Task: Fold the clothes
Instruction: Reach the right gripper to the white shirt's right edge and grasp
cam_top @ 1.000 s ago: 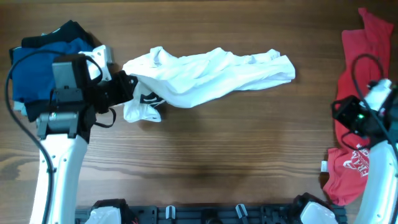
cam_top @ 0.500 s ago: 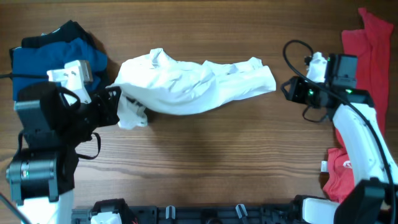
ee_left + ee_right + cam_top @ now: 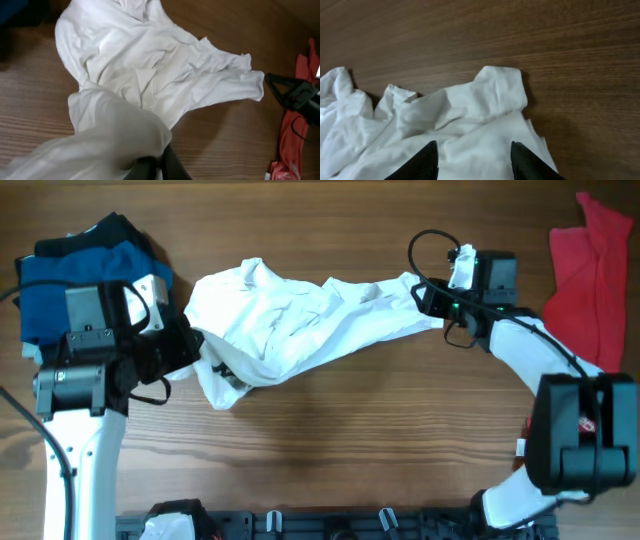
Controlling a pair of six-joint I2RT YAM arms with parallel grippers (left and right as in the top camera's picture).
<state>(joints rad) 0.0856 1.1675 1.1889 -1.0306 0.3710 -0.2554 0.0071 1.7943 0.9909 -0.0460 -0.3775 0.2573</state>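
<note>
**Item 1. Left gripper** (image 3: 190, 348): closed tight on a bunched end of the white T-shirt (image 3: 300, 325). In the left wrist view the cloth is heaped over the dark fingers (image 3: 172, 167) and hides most of them. The gripper sits at the left of the table (image 3: 350, 460), just right of the garment pile.

**Item 2. Right gripper** (image 3: 473, 147): jaws partly apart, holding nothing. The two black fingertips stand on either side of the shirt's far-right corner, with white cloth showing between and below them. From the wrist view it cannot be told whether the tips touch the fabric. In the overhead view this gripper sits at the shirt's right end, with the arm reaching in from the right.

**Item 3. White T-shirt**: crumpled, not folded. It is stretched in a long band across the upper middle of the table, from the left gripper to the right gripper. The left part is the bulkier, and a loose fold hangs down beside the left gripper with small dark marks on it. The right end tapers to a rumpled corner lying flat on the wood.

**Item 4. Blue garment** (image 3: 60, 290): folded, at the far left edge. A black garment (image 3: 110, 228) shows at its top, and both are partly behind the left arm.

**Item 5. Red garment** (image 3: 590, 290): loosely spread at the far right edge, well apart from the white shirt.
</note>
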